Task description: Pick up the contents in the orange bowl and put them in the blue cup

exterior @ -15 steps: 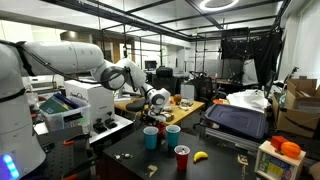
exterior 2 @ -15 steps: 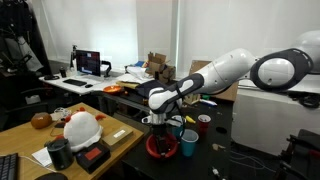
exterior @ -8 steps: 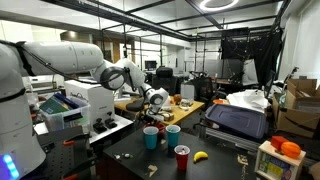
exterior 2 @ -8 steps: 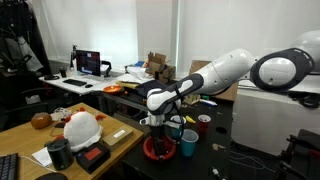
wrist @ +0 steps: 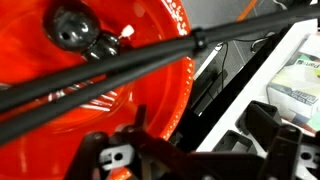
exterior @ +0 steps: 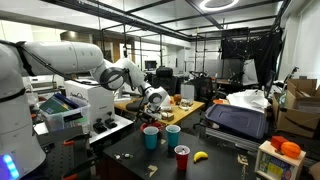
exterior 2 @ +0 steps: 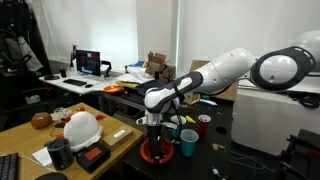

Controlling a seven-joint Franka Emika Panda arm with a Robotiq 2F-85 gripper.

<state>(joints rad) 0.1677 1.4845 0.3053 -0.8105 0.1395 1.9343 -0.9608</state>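
In an exterior view the gripper (exterior: 155, 101) hangs at the end of the white arm (exterior: 70, 57), which reaches in from 9 o'clock over a dark table (exterior: 125, 155). A blue cup (exterior: 150, 138) stands at 6 o'clock from the gripper. A second bluish cup (exterior: 172, 133) stands just beside it at 3 o'clock, a red cup (exterior: 182, 157) is nearer the camera at 5 o'clock, and a banana (exterior: 200, 156) lies close to that cup at 3 o'clock. From this side the orange bowl is small and partly hidden. In the opposite exterior view the gripper (exterior 2: 152, 126) points down at a slant, directly above the orange bowl (exterior 2: 155, 152) and close over it. The blue cup (exterior 2: 188, 143) stands just beside the bowl at 3 o'clock, and a white-and-orange domed object (exterior 2: 80, 128) sits well apart at 9 o'clock on a wooden desk (exterior 2: 25, 140). In the wrist view the orange bowl (wrist: 30, 55) fills the area from 9 to 12 o'clock. A dark round object (wrist: 75, 27) lies inside it near 11 o'clock, with a small white bit (wrist: 127, 33) touching it at 3 o'clock. A black cable (wrist: 200, 42) crosses the picture diagonally. The gripper (wrist: 195, 150) shows at 6 o'clock, its jaws spread wide apart and holding nothing.
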